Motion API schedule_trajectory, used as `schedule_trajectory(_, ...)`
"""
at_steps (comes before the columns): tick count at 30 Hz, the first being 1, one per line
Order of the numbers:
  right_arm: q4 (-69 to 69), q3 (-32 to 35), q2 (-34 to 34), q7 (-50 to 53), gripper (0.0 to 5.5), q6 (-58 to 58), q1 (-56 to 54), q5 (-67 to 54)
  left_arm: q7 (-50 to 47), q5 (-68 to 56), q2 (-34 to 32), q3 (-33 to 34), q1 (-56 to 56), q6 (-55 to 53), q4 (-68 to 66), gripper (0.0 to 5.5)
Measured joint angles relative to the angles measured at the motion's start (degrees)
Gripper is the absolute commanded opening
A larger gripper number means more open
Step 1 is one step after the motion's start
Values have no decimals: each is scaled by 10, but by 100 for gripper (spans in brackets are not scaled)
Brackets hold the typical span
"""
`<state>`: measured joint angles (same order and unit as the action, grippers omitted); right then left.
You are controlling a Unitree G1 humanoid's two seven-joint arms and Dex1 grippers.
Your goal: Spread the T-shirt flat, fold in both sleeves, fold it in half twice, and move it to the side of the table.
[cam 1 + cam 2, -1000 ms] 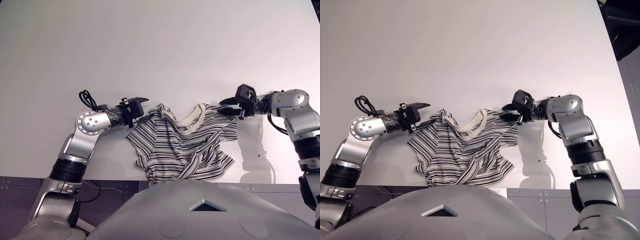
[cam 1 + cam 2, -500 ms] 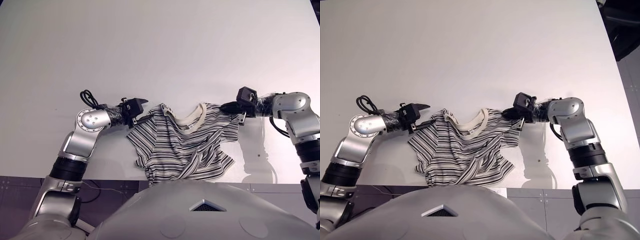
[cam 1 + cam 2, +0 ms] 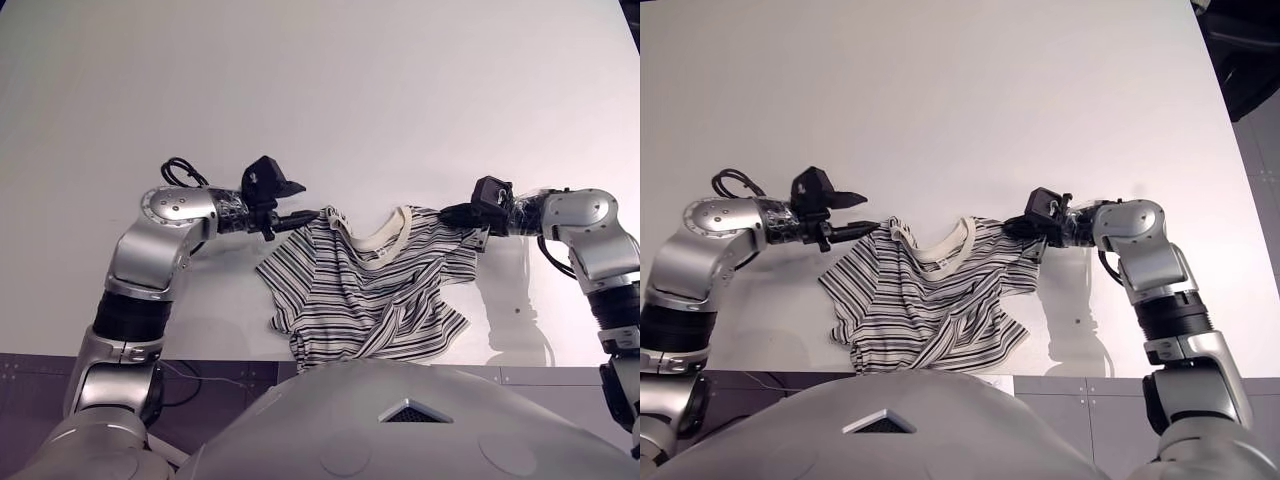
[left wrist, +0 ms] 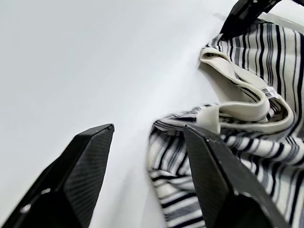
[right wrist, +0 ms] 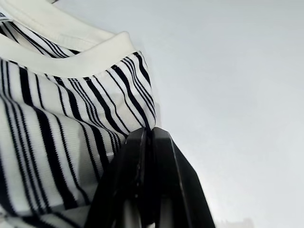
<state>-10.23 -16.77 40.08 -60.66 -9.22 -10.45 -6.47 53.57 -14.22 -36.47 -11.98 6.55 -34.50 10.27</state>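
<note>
your left gripper has swung in to the crumpled t-shirt at the table's near edge, fingers spread wide beside one shoulder; your right gripper stays pinched on the other shoulder.

T-shirt: black-and-white stripes, cream rib collar. Crumpled, not flat; the lower body is bunched in diagonal folds. The neck opening faces up and lies between the two claws. Right gripper is pinched closed on the striped shoulder edge just beside the collar. Left gripper is spread wide at the opposite shoulder, one finger at the fabric edge, the other off the cloth.
</note>
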Motion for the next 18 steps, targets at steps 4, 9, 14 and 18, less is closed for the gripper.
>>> schedule_trajectory(4,-1,-1,-4,2,15,0,-1,1,-10,15,14,-22,0,-13,-57,273)
schedule_trajectory(9,1,-2,-7,4,10,0,-1,1,-16,16,24,-27,10,6,-86,186)
schedule_trajectory(14,2,-1,-8,9,10,0,3,1,1,7,17,-31,-1,8,-73,108)
schedule_trajectory(18,0,-1,-12,13,10,0,2,1,18,4,-1,-41,-16,13,-54,47)
